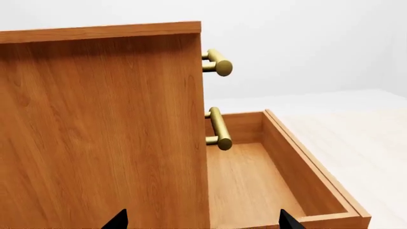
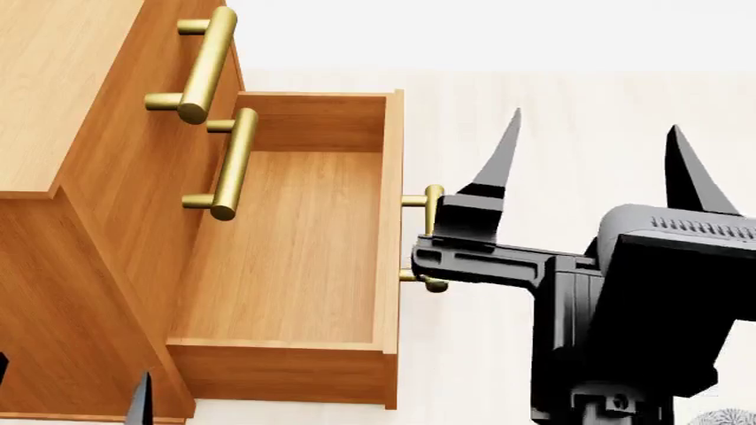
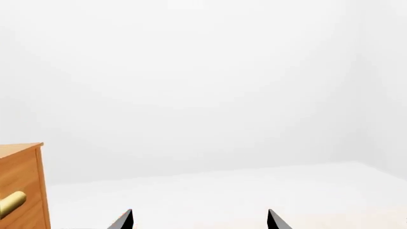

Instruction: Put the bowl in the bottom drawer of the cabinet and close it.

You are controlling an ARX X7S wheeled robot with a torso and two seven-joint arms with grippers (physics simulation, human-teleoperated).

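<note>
Bottom drawer (image 2: 296,257) out before the cabinet (image 2: 71,230).

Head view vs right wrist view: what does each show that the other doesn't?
Head only: the open bottom drawer, empty, its handle close beside the open right claw, a sliver of the left claw, and a patterned edge, probably the bowl, in the corner. Right wrist only: the white backdrop beyond the floor. Both: the cabinet, a brass handle and the pale floor.
</note>
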